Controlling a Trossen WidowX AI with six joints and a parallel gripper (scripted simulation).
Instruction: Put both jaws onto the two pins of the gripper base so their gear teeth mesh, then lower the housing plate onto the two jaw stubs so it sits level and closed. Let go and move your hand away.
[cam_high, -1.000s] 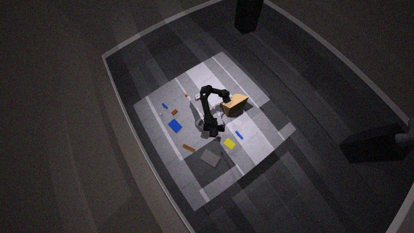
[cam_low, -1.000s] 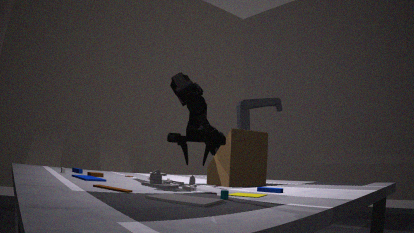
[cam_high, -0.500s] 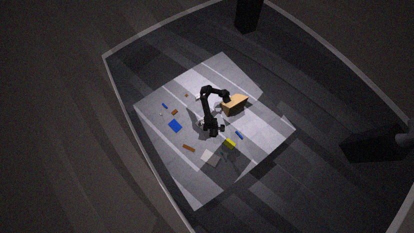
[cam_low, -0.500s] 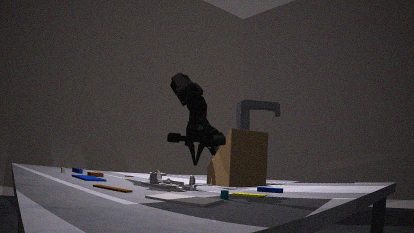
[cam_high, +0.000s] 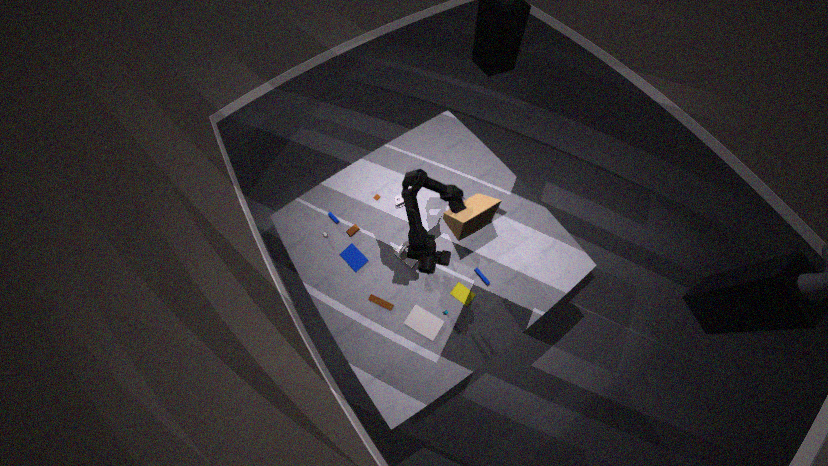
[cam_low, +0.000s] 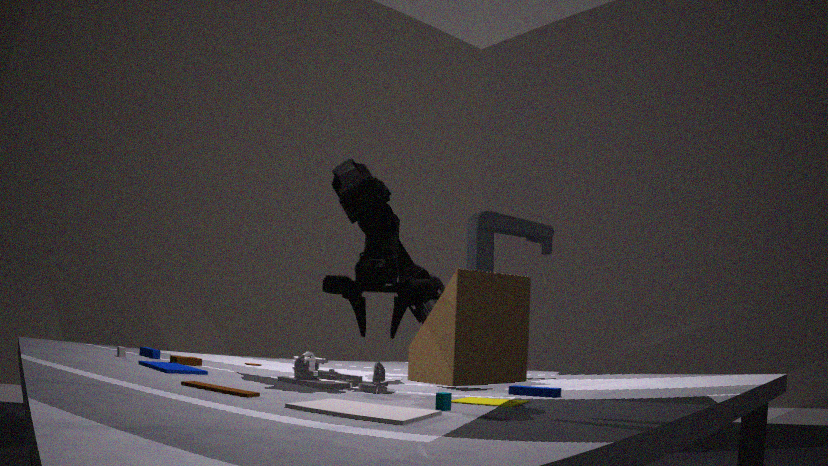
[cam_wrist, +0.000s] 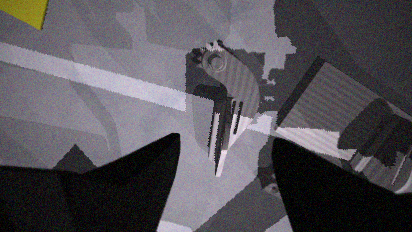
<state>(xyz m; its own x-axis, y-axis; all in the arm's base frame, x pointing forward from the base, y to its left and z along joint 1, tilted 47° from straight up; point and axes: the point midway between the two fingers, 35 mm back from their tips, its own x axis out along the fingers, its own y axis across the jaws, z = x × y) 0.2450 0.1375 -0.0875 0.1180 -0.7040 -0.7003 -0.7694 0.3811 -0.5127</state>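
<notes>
The worktop (cam_high: 399, 396) (cam_low: 115, 428) (cam_wrist: 40, 95) carries everything; its corners point up, right, down and left in the top view. The black arm (cam_high: 414, 217) (cam_low: 379, 231) bends over its middle. A tan wedge block (cam_high: 480, 208) (cam_low: 492, 329) stands between the middle and the upper-right edge. The pincer (cam_high: 427, 262) (cam_low: 377, 335) (cam_wrist: 226, 144) hangs above the surface, fingers part-way open, with nothing between them. An off-white slab (cam_high: 424, 322) (cam_low: 362, 411) lies toward the lower-right edge, a blue slab (cam_high: 353, 257) (cam_low: 172, 367) nearer the lower-left edge. The ribbed piece (cam_wrist: 320, 100), probably the gripper base, lies near the worktop's middle. A yellow sheet (cam_high: 461, 292) (cam_low: 486, 400) (cam_wrist: 22, 11) lies toward the lower-right edge. The toothed jaw (cam_wrist: 242, 85) is flat near the middle, apart from the ribbed piece and off any pin. A brown bar (cam_high: 380, 302) (cam_low: 220, 388) lies toward the lower-left edge, and a small teal cylinder (cam_high: 445, 312) (cam_low: 443, 401) stands between the off-white slab and the yellow sheet.
</notes>
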